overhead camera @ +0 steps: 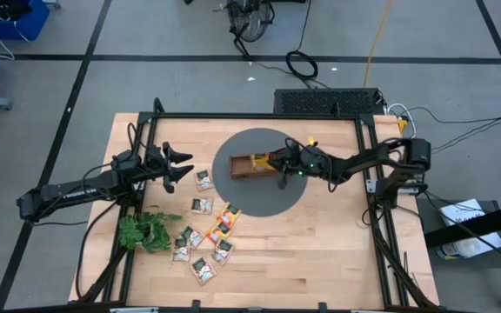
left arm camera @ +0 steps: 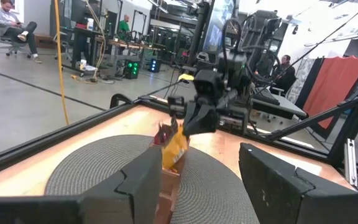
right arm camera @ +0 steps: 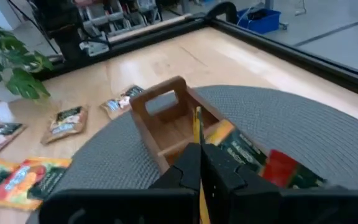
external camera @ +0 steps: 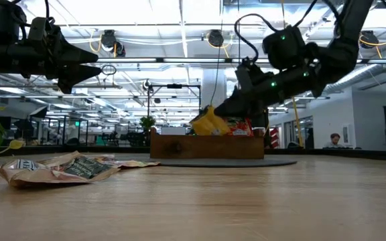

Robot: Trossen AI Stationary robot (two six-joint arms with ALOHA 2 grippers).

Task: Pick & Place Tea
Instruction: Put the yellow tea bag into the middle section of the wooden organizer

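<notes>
The brown wooden tray [overhead camera: 240, 165] stands on a round dark mat [overhead camera: 268, 202]. My right gripper [overhead camera: 279, 171] hovers over the tray's right part, shut on an orange-yellow tea sachet [left arm camera: 176, 148]. Another orange sachet [right arm camera: 236, 148] and a red one [right arm camera: 283, 168] lie in the tray. Several more sachets, pale with green print [overhead camera: 203, 180] and orange-red [overhead camera: 224, 223], lie scattered on the wood left of the mat. My left gripper [overhead camera: 181, 167] is open, raised above the table left of the mat, touching nothing. My right gripper pinches the orange-yellow sachet by its upper edge [right arm camera: 198, 127] between the two fingers [right arm camera: 185, 163]. They come slanting down from the table's right side. The sachet shows edge-on between them and hangs below the gripper [left arm camera: 188, 124], its lower end down in the tray [external camera: 206, 146].
A green leafy plant stands in a white pot near the table's left near corner, beside the scattered sachets. A black frame [overhead camera: 259, 116] rims the table. Bare wood [overhead camera: 320, 252] stretches across the near right part. People sit in the room beyond.
</notes>
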